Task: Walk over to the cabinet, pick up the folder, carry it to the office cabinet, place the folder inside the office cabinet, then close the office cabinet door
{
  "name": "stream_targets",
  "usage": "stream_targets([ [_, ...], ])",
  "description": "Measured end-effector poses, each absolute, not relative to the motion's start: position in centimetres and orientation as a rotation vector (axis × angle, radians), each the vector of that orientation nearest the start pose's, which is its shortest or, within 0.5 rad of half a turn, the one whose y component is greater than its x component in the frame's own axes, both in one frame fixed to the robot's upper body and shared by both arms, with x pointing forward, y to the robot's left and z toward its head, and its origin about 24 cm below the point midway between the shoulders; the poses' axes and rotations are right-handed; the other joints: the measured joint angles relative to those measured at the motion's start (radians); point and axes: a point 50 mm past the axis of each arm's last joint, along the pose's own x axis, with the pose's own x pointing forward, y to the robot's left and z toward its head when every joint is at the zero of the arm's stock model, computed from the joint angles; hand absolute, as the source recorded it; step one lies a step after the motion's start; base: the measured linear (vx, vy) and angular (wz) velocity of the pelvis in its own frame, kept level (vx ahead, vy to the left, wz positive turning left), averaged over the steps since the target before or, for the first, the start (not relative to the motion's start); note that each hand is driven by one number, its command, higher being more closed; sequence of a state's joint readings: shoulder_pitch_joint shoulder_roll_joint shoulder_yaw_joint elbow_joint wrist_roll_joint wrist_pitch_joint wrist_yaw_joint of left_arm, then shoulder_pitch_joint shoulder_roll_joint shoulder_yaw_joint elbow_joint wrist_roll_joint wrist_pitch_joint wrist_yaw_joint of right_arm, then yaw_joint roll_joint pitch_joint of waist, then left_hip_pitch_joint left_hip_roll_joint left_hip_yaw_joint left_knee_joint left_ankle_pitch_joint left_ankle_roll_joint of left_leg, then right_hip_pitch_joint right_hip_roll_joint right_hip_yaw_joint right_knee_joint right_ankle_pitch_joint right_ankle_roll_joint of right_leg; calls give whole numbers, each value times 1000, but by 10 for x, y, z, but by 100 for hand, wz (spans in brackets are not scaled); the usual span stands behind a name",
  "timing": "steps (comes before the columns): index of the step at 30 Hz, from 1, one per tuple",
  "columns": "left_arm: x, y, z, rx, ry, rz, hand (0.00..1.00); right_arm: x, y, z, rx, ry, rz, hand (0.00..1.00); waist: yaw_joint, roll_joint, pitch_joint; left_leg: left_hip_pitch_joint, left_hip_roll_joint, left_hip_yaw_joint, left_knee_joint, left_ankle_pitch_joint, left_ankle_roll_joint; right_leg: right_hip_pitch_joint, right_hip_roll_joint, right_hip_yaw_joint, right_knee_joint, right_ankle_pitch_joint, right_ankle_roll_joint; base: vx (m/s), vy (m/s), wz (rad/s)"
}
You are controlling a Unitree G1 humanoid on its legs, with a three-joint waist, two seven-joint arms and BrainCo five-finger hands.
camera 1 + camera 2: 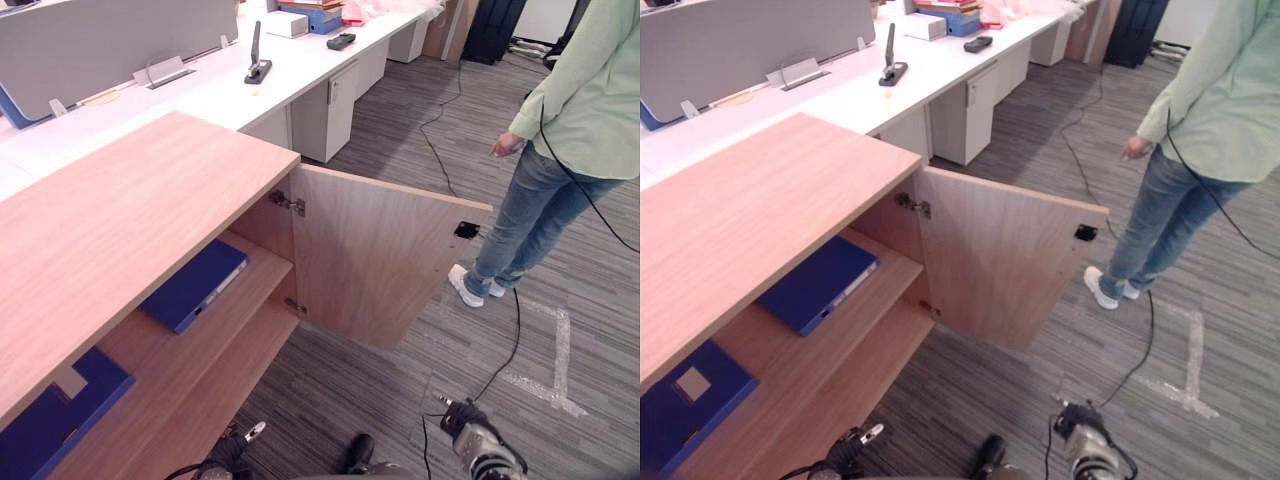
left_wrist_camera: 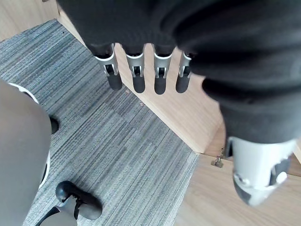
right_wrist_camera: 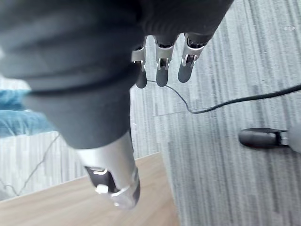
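While its door stands open, office cabinet [image 1: 120, 210]: takes up the 9 o'clock half of the head view, with a light wood top and shelves showing beneath.
Door [image 1: 375, 250]: swung out toward 3 o'clock on metal hinges [image 1: 287, 203], with a small black catch [image 1: 466, 229] at its free top corner.
Folder [image 1: 195, 285]: dark blue, lying flat on the upper shelf [image 1: 235, 305] inside the office cabinet, toward the hinge side; neither robot hand touches it.
Second blue folder [image 1: 50, 420]: at 8 o'clock, flat inside the office cabinet; I cannot tell which shelf.
Left robot hand [image 2: 139, 80]: fingers straight and relaxed, holding nothing, hanging over the grey carpet [image 1: 400, 400] by the cabinet's bottom edge, at 6 o'clock.
Right robot hand [image 3: 162, 70]: fingers loose and straight, empty, above the carpet at 5 o'clock.
Person [image 1: 570, 120]: standing at 2 o'clock beyond the door, in a pale green top, jeans and white shoes.
Table [image 1: 200, 90]: white, at 12 o'clock behind the office cabinet, carrying a grey divider screen [image 1: 110, 40].
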State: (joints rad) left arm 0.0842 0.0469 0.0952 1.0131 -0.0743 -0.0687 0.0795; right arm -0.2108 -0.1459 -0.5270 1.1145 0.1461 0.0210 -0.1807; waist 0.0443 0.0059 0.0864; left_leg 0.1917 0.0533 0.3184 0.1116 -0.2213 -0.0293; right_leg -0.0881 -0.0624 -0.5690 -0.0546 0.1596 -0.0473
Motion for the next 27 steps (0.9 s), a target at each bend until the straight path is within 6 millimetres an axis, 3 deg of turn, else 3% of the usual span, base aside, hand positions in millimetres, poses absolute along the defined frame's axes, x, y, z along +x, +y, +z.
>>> stream_targets([
  [7, 105, 191, -155, -19, 1004, 234, 0, 225, -300, -79, 206, 683, -760, 0, -3, 1, -1, -15, -15, 7, 9, -20, 2, -6, 10, 51, -35, 39, -4, -89, 12, -12],
  [12, 104, 194, -154, -6, 1002, 207, 0, 282, -326, -16, 176, 475, -757, 0, 8, 17, -5, -18, -24, -65, 45, -22, 3, -15, 18, 108, -35, 41, -13, 24, 22, -29],
  [15, 104, 193, -154, -11, 1002, 191, 0, 296, -338, 10, 163, 400, -765, 0, 9, 23, -2, -37, -32, -112, 108, -38, 2, 2, -3, 112, -35, 42, -15, 12, 46, 2],
  [16, 102, 191, -155, -19, 1003, 181, 0, 302, -345, 23, 158, 367, -771, 0, 13, 35, -3, -41, -22, -129, 97, -90, 14, 9, -7, 112, -35, 42, -14, -50, 61, 11],
  [17, 101, 191, -154, -28, 999, 177, 0, 308, -347, 33, 162, 342, -769, 0, 13, 42, 1, -57, -6, -143, 70, -97, 14, 11, -8, 110, -35, 44, -12, -82, 87, 6],
  [18, 98, 191, -154, -36, 992, 177, 0, 315, -348, 44, 169, 316, -761, 0, 21, 60, -5, -45, -12, -134, 53, -52, 18, 18, -14, 111, -34, 57, 7, -77, 78, 8],
  [23, 74, 197, -158, -45, 1053, 198, 0, 337, -353, 86, 195, 199, -731, 0, 38, 78, 1, -69, -58, -172, 96, -36, 28, 20, -48, 110, -30, 67, 20, 20, 100, 10],
  [24, 70, 200, -158, -47, 1063, 210, 0, 344, -350, 97, 178, 171, -695, 0, 50, 67, 10, -123, -92, -202, 204, -20, 5, 23, -98, 107, -29, 73, 28, 11, 137, 19],
  [25, 70, 204, -157, -38, 1058, 212, 0, 347, -349, 103, 162, 158, -681, 0, 56, 43, 29, -159, -101, -221, 251, -52, 37, 27, -132, 106, -29, 79, 36, -51, 157, 40],
  [26, 71, 204, -156, -38, 1051, 209, 0, 347, -353, 111, 109, 157, -702, 0, 59, 50, 30, -164, -78, -228, 124, -72, 38, 39, -152, 96, -29, 81, 38, -121, 138, 45],
  [27, 65, 197, -158, -61, 1062, 207, 0, 339, -368, 115, 64, 164, -739, 0, 62, 71, 26, -159, -52, -201, 54, 70, 28, 48, -151, 89, -30, 83, 49, -103, 155, 29],
])
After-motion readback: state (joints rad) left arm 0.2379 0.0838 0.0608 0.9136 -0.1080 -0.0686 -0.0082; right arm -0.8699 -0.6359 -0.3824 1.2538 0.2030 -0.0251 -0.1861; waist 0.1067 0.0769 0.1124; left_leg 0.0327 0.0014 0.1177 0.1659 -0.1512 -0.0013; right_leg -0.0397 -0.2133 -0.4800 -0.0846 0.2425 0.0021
